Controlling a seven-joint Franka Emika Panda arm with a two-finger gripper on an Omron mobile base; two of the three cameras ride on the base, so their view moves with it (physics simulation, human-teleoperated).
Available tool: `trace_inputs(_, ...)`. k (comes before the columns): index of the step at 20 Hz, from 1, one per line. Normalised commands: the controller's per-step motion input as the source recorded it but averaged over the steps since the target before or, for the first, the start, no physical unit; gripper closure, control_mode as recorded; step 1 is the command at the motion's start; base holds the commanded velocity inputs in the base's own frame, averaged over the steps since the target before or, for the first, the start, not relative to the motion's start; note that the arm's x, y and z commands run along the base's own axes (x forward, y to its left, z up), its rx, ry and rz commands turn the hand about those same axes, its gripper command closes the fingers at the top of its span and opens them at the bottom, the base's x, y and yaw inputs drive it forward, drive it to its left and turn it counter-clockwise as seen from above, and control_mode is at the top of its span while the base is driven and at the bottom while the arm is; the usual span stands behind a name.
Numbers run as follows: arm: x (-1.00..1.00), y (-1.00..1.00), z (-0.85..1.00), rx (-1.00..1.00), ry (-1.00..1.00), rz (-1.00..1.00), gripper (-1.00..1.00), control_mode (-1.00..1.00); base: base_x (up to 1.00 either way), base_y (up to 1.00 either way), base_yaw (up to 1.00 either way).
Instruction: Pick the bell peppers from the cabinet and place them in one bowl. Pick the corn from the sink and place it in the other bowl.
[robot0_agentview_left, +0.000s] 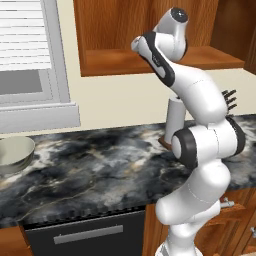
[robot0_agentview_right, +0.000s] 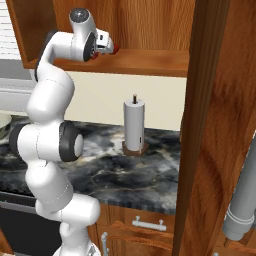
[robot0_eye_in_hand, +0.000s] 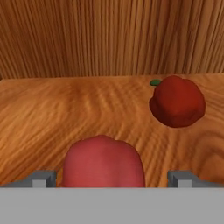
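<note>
With the arm raised and reaching into the cabinet, I note the gripper held level just above the thick shelf board, its two fingertips set wide apart. Between them sits the nearer of the bell peppers, looming pale and large because it is so close to the camera; the fingertips flank it but I see no contact, so I judge the gripper spread for a grasp not yet closed. In the right base view a sliver of red shows at the gripper's tip, which agrees with this.

Further back on the shelf, off to one side, the second pepper rests on its own, well apart from the first, with a green stem end showing. I judge it is left for a later reach.

Below, on the marble desk, the pale grey-beige bowl waits at the left edge, well apart from the cabinet. A paper towel roll stands beneath the shelf.
</note>
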Motion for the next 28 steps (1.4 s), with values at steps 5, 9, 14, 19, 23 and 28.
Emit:
trace_inputs(5,0.14,0.0,0.0,0.0,0.01,0.0,-1.0,-1.0,0.0,0.0,0.0)
trace_inputs(9,0.0,0.0,0.0,0.0,0.0,0.0,-1.0,-1.0,0.0,0.0,0.0)
trace_inputs(14,0.0,0.0,0.0,0.0,0.01,0.0,-1.0,-1.0,0.0,0.0,0.0)
trace_inputs(19,0.0,0.0,0.0,0.0,0.0,0.0,-1.0,-1.0,0.0,0.0,0.0)
trace_inputs(23,0.0,0.0,0.0,0.0,0.0,0.0,1.0,-1.0,0.0,0.0,0.0)
trace_inputs(28,0.0,0.0,0.0,0.0,0.0,0.0,1.0,-1.0,0.0,0.0,0.0)
